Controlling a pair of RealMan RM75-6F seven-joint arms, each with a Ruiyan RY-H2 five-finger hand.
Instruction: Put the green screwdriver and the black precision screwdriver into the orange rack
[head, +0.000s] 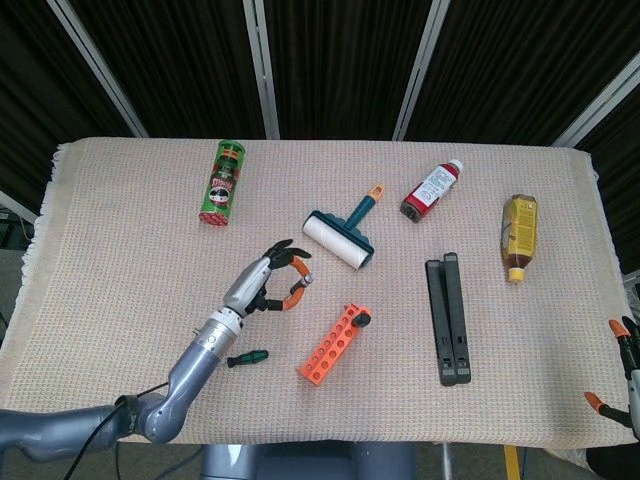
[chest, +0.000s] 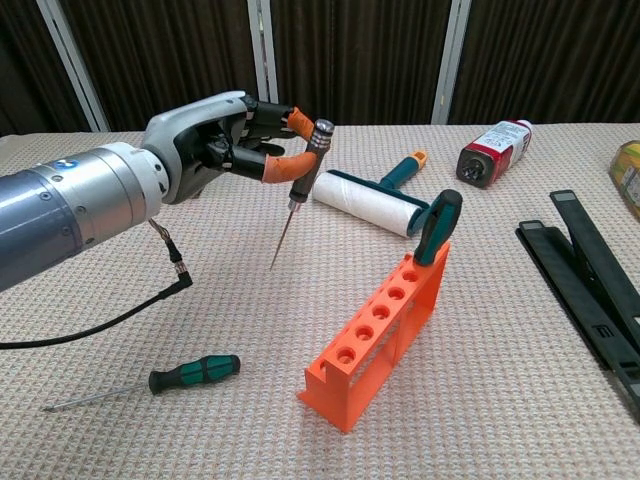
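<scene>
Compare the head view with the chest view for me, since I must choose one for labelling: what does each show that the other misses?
Only the head view shows the right hand at the table's edge and the whole yellow bottle. Only the chest view shows the precision screwdriver shaft pointing down, lifted off the cloth. Both show the left hand holding it, the green screwdriver and the orange rack.

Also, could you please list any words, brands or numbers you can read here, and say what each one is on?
Green can: a brand logo shows on its side, too blurred to read.
Red and white bottle: label print too small to read.
Yellow bottle: label print too small to read.
Left arm: a small blue mark, not legible.
Orange rack: no text visible.
</scene>
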